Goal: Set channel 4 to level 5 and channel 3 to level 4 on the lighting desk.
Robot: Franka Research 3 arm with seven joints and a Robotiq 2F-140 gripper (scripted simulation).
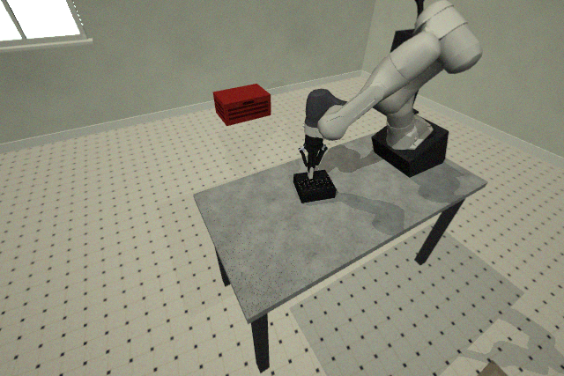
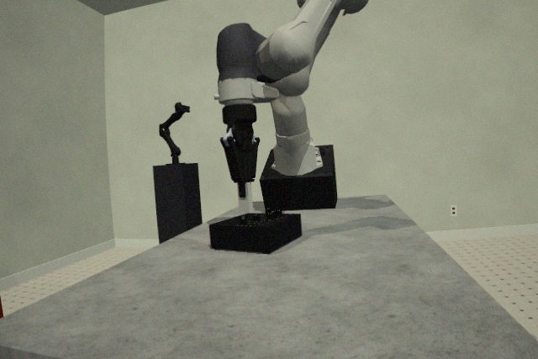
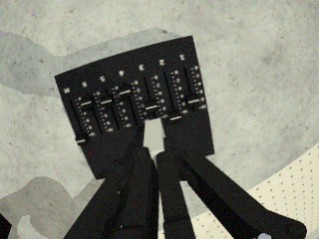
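The lighting desk (image 1: 320,193) (image 2: 255,233) (image 3: 102,158) is a small black box that stands flat on the grey table (image 1: 282,244) (image 2: 303,294) (image 3: 233,14). In the wrist view it shows several faders side by side, their light-lined caps at different heights; one cap (image 3: 152,107) sits just ahead of my fingertips. My gripper (image 1: 310,175) (image 2: 245,206) (image 3: 156,130) is shut with nothing between the fingers. It points straight down with its pale tips at the desk's top, at the near end of a middle fader's slot. I can read the channel numbers.
The robot's black base (image 1: 410,153) (image 2: 299,190) stands on the table behind the desk. A red tool chest (image 1: 241,104) sits on the floor beyond the table. A black pedestal (image 2: 176,198) with a small arm stands off the table's far side.
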